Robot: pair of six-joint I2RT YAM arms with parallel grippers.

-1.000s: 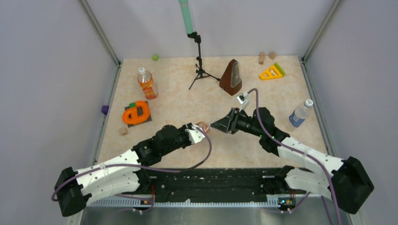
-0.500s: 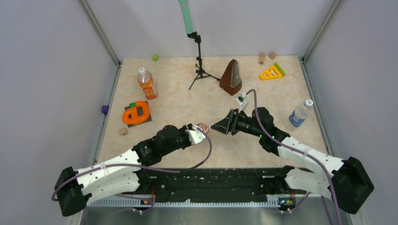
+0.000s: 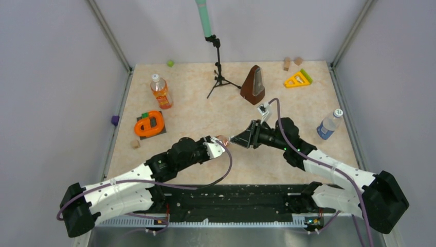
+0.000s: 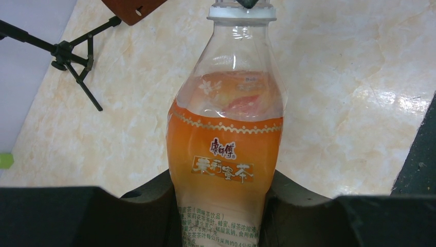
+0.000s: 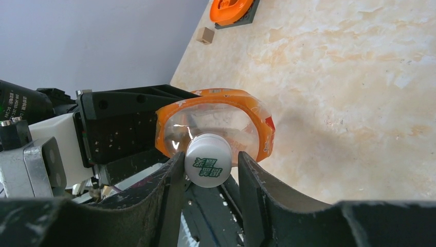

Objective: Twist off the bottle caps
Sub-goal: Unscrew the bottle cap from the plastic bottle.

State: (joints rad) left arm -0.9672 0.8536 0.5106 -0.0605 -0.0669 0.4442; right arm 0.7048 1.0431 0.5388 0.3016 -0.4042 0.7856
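Counting three bottles (image 3: 161, 92) (image 3: 327, 125) (image 4: 226, 154), three caps (image 3: 155, 77) (image 3: 338, 111) (image 5: 207, 167); left tool (image 3: 220, 144) clamps one.

My left wrist camera is showing the orange label (image 4: 225, 170) of the bottle (image 4: 226, 103), which is carrying the red brand mark 康师傅 above larger pale characters 茉莉蜜茶. Finer Chinese print is running below, beginning (调味茶饮品). My right wrist camera is showing green Chinese characters on the white cap (image 5: 207, 164), and I am finding them too small to read.

metronome (image 3: 253, 85) upright | tripod (image 3: 220, 77) beside it | yellow wedge (image 3: 297, 79) far right | orange ring (image 3: 149, 124) left
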